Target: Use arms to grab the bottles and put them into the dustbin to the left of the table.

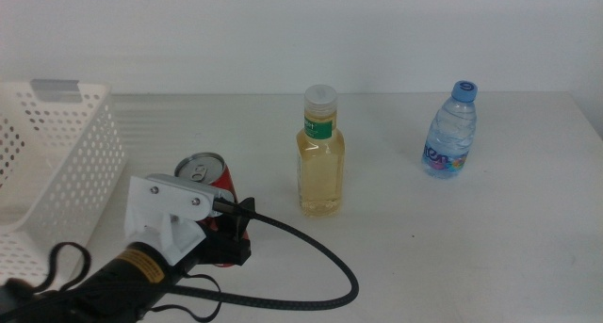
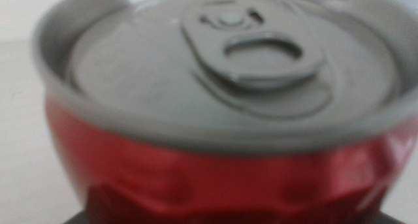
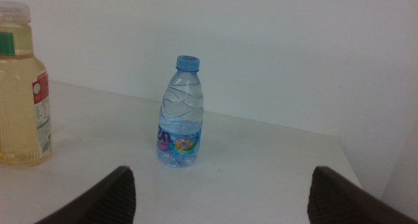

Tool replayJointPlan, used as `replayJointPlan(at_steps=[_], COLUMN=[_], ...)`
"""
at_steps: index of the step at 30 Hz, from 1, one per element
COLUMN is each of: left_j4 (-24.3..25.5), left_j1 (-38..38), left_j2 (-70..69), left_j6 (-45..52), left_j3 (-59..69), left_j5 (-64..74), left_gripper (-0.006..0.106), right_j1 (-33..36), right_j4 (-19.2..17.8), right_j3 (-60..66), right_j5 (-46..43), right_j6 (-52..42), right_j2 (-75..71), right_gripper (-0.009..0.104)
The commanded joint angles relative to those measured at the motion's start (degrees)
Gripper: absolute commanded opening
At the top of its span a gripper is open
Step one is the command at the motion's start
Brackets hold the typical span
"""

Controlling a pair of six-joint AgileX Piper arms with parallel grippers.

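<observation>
The red can [image 1: 205, 171] is held upright just above the table [image 1: 452, 238], near the white basket [image 1: 57, 163] at the left. The left gripper [image 1: 226, 231] is right against the can's near side; its jaws grip it. The yellow bottle [image 1: 321, 153] stands mid-table, the water bottle [image 1: 449, 131] well apart to the right. The right gripper [image 3: 219, 194] is wide and holds nothing, facing the water bottle.

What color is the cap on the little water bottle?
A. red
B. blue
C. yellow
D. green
B: the small water bottle standing at the far right of the table has a blue cap, seen in both the middle view and the right wrist view.
</observation>
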Motion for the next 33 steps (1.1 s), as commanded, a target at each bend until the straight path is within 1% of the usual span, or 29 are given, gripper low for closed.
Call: replayJointPlan(at_steps=[1,9,14,24,29,33], left_j4=[-0.06,-0.06,-0.06,-0.06,0.00,0.14], left_j1=[-0.17,-0.17,-0.17,-0.12,1.71,3.62], left_j2=[-4.53,-11.77,-16.03,-20.63,-20.63,-20.63], left_j6=[-0.77,2.68,2.74,4.37,4.68,7.94], left_j3=[-0.89,-1.44,-4.55,-17.02,-24.99,-30.96], left_j5=[-3.81,5.55,15.65,44.00,59.80,70.78], left_gripper=[-0.005,-0.005,-0.005,-0.005,-0.005,-0.005], right_j1=[-0.29,-0.29,-0.29,-0.29,-0.29,-0.29], right_j4=[-0.33,-0.33,-0.33,-0.33,-0.33,-0.33], right_j3=[-0.42,-0.42,-0.42,-0.42,-0.42,-0.42], right_j5=[-4.25,-4.25,-4.25,-4.25,-4.25,-4.25], right_j6=[-0.70,-0.70,-0.70,-0.70,-0.70,-0.70], right_j2=[-1.55,-1.55,-1.55,-1.55,-1.55,-1.55], right_gripper=[0.071,0.071,0.071,0.071,0.071,0.071])
